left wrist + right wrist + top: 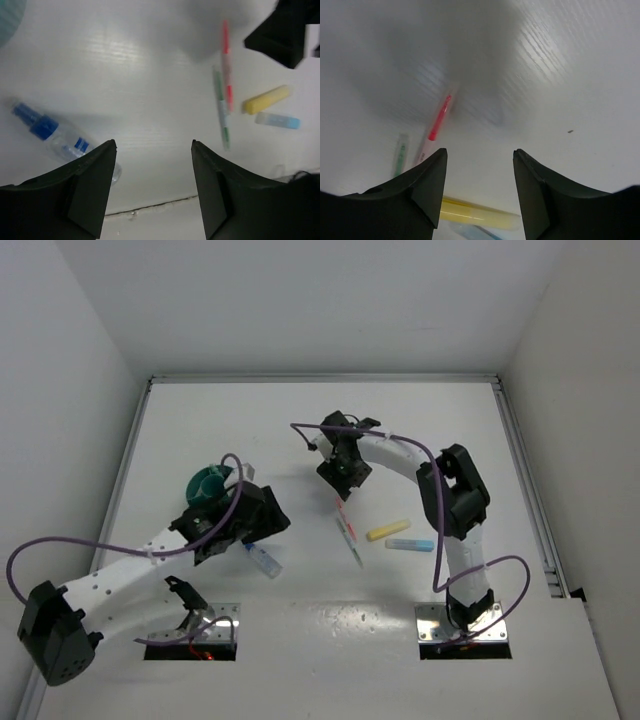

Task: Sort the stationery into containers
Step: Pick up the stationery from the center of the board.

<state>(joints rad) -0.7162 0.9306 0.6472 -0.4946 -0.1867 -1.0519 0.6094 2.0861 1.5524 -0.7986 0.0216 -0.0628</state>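
Note:
The teal round organiser (pixel 208 482) stands left of centre, partly hidden by my left arm. My left gripper (pixel 262 518) is open and empty beside it; in the left wrist view (pixel 154 145) its fingers frame bare table. A clear blue-capped bottle (pixel 264 560) (pixel 56 136) lies just below it. A red-and-white pen (pixel 345 520) (pixel 227 67) and a green pen (pixel 353 545) (pixel 221 107) lie mid-table. A yellow marker (pixel 388 530) (pixel 266 99) (pixel 485 214) and a blue marker (pixel 410 544) (pixel 278 120) lie to their right. My right gripper (pixel 345 472) (pixel 480 152) is open and empty above the red pen (pixel 436 125).
White walls enclose the table on the left, back and right. The right arm's black elbow (pixel 458 490) stands just right of the markers. A purple cable (pixel 90 545) loops over the left arm. Two mounting plates sit at the near edge.

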